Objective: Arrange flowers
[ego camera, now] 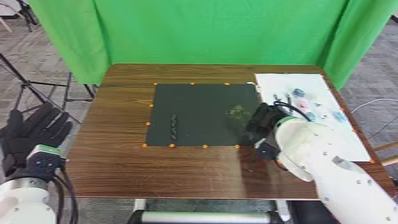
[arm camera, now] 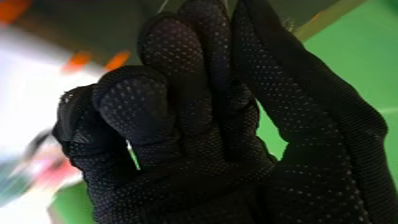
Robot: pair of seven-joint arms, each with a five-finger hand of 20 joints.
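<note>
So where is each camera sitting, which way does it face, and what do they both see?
Head view: on the robot's head, facing forward and down at the wooden table and green curtain; both arms show, with the left hand and right hand.
Right wrist view: on the right arm's wrist, looking along its black glove toward the curtain.
Shared: the right hand, the curtain, the dark mat and the white sheet.

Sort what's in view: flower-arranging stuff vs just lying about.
Job, likely:
- leafy sprig and dark twisted piece over the black mat
- pink item, blue item on the white sheet

Just around:
- green curtain
- black stand
</note>
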